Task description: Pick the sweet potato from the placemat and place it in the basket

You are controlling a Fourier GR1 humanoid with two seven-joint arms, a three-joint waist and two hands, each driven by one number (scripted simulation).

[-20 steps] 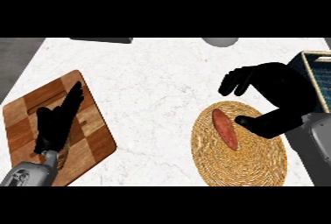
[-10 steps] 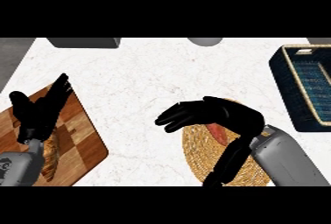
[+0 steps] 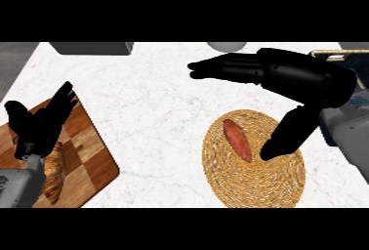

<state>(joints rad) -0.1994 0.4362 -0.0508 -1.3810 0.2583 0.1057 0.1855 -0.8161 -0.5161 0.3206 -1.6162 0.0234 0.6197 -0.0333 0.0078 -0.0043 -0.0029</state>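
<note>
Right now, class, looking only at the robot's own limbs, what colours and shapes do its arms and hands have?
Both arms end in matt black hands with thick, rounded fingers and a thumb: the left hand and the bulkier-looking right hand. Behind each sits a smooth light grey forearm with a rounded casing. No cables or readable markings show.

Place: a kitchen
Counter (image 3: 158, 97): white marbled stone top
Board (image 3: 93, 161): wooden chopping board in chequered strips, at the left
Placemat (image 3: 259, 185): round woven straw mat, with a sweet potato (image 3: 238, 140) lying on it
Back edge: a grey box (image 3: 92, 47) and a pale round dish (image 3: 226, 46)
</note>
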